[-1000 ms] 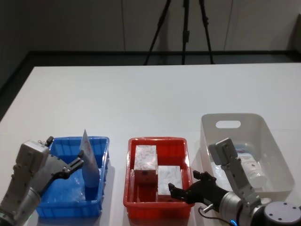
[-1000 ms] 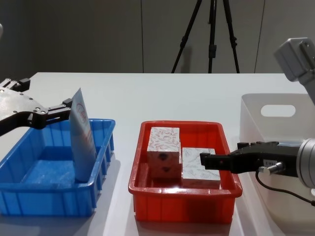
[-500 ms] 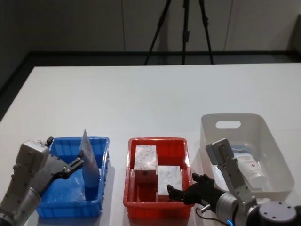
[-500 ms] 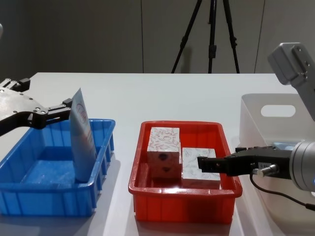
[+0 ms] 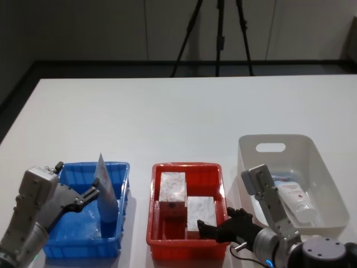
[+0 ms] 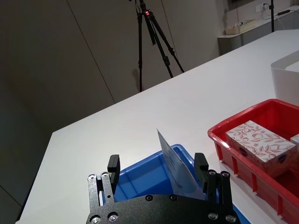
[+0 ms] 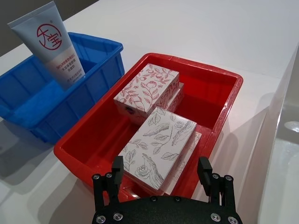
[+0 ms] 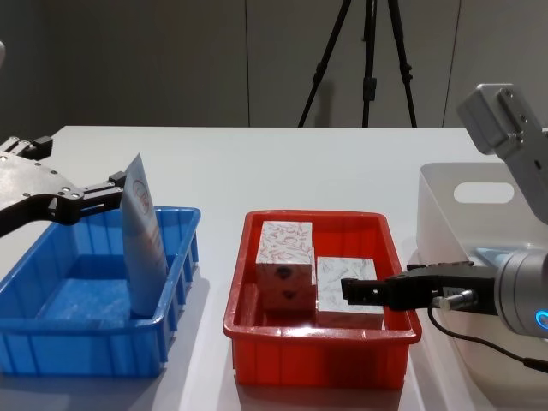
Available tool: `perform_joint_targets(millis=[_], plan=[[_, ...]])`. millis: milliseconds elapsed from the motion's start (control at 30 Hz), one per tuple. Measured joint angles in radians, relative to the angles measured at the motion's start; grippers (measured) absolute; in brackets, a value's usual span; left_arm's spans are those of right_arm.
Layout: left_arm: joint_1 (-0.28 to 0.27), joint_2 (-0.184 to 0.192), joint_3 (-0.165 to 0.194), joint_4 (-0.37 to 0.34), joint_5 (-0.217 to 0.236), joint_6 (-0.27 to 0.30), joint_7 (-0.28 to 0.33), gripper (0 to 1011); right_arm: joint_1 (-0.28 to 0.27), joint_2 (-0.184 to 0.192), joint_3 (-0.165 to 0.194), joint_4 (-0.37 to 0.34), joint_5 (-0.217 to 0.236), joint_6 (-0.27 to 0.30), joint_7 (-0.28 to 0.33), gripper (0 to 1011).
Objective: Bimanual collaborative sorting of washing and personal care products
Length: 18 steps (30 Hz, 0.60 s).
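Here the coming move turns on the right gripper (image 7: 161, 164) and the grey-leaf box (image 7: 162, 139) straight ahead of it. The box lies flat in the near right part of the red bin (image 5: 187, 166), which sits midway along the worktop's (image 5: 167, 111) near edge. Its long axis runs away from the jaws towards the far edge, so its narrow width faces them. The jaws stand wide and empty, one on either side of the box's near end, just short of it and slightly above. I judge a short advance and descent would bring them around the box without any turn of the wrist. The red-leaf box (image 7: 147, 88) lies just beyond it, towards the blue bin (image 5: 83, 166).

The left gripper (image 6: 157, 163) hangs over the blue bin near the near left corner. Its jaws are wide too, with the standing tube (image 8: 144, 248) close beside one finger. A lying tube (image 5: 295, 198) rests in the white bin (image 5: 321, 167).
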Motion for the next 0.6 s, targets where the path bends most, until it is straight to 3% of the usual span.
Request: perform_joint_targets(millis=[600], plan=[[0.0, 0.0, 0.0, 0.0, 0.0, 0.0, 0.0, 1002, 0.037, -0.039, -0.005, 0.056, -0.016, 0.008, 0.001, 1001]])
